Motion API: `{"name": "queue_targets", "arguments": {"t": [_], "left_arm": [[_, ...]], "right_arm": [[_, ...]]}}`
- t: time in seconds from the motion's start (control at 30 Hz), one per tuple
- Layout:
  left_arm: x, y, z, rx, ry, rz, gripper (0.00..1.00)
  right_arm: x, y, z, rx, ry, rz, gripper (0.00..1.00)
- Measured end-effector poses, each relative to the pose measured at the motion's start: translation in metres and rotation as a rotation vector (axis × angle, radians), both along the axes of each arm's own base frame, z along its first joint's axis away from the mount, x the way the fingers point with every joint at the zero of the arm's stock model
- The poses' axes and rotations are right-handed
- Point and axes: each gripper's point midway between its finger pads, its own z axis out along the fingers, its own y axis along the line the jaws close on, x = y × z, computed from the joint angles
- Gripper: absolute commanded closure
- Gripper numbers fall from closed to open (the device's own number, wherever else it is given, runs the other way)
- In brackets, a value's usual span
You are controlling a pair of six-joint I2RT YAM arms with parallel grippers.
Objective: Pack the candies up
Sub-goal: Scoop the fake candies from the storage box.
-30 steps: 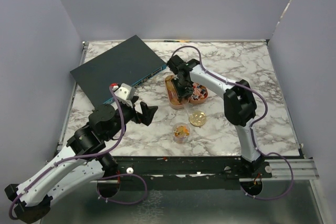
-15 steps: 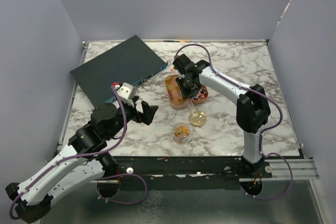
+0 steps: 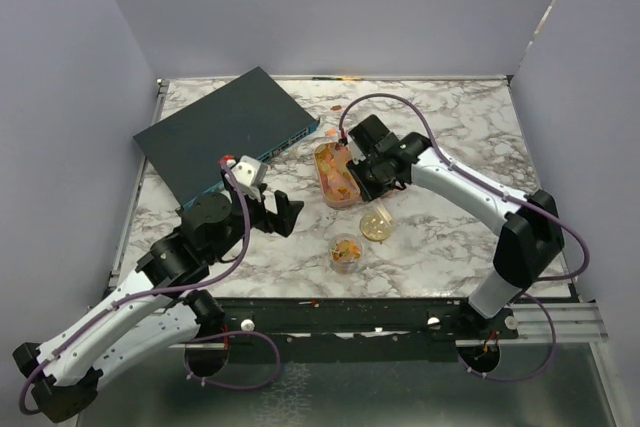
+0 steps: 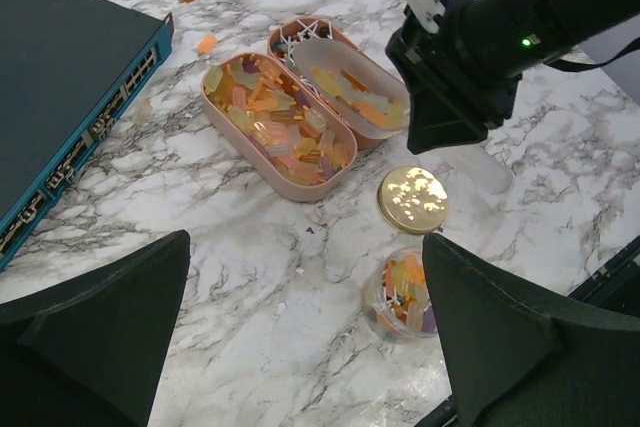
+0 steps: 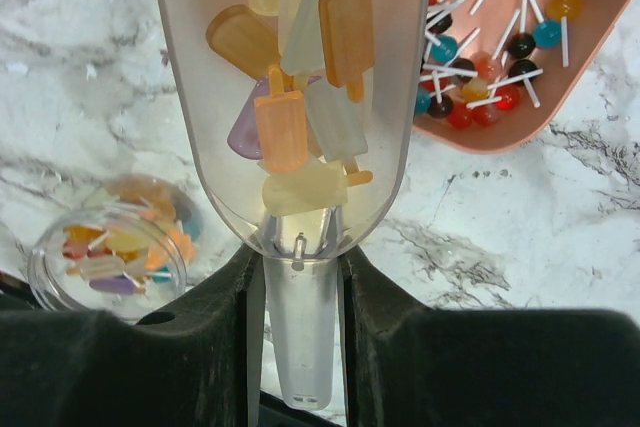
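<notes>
— Between the right jaws, what is clamped?

— The stubby handle of a clear plastic scoop (image 5: 185, 77). The black fingers (image 5: 225, 327) pinch it from both sides, so those jaws are clenched on it. The bowl points away from the wrist, roughly level, I'd judge so that nothing spills.

— What's in it?

— Small popsicle-shaped candies (image 5: 285, 132), orange, pale yellow, white and one purple, heaped in the bowl. More lie in the long oval peach tray (image 4: 215, 112), and some sit in the small round clear jar (image 5: 40, 267).

— Where is the scoop relative to that jar?

— Raised above the marble counter (image 4: 250, 257), off to one side and not over the jar's mouth. The round gold lid (image 4: 413, 199) lies flat just beside the jar, leaving the mouth free for pouring.

— And the second peach tray (image 5: 500, 137)?

— It holds tiny ball lollipops (image 5: 480, 97) on white sticks. The scoop's bowl hangs above it.

— Left jaws?

— Spread fully and grasping nothing. They hover over bare counter near the dark flat network switch (image 4: 60, 67), probably parked clear of the pour.
</notes>
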Motion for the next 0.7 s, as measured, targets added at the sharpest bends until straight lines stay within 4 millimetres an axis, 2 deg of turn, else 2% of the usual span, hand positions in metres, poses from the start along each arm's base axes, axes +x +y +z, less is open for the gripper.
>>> {"name": "queue_targets", "arguments": {"t": [0.43, 0.7], "left_arm": [[0.005, -0.006, -0.013, 0.018, 0.049, 0.007, 0.01], [0.006, -0.015, -0.024, 0.022, 0.099, -0.003, 0.01]], "right_arm": [[-0.061, -0.013, 0.024, 0.026, -0.140, 0.337, 1.00], [-0.095, -0.011, 0.024, 0.022, -0.174, 0.532, 1.00]]}}
